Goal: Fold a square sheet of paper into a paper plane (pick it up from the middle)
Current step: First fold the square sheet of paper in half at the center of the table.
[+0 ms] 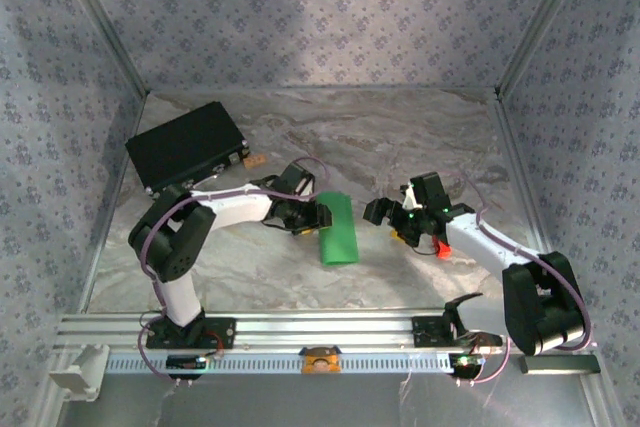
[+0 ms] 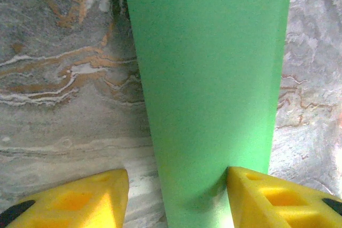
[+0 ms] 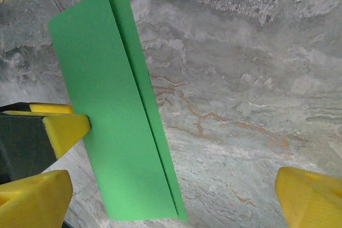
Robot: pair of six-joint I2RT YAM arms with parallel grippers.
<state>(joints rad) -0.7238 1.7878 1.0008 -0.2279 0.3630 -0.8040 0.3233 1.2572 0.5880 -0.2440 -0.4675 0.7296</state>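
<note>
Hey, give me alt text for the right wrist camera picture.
A folded green sheet of paper lies on a grey marbled table. The left hand touches its left edge with a yellow finger, and the right hand shows yellow fingertips wide apart at the bottom corners.

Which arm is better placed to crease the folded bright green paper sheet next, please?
Probably left: the left gripper sits at the sheet, one finger touching it; the right gripper hangs open, apart.

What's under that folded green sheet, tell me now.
Under the green sheet's top flap, a second green layer shows along one edge, lying on the marble table. Anything beneath the sheet's middle is covered.
</note>
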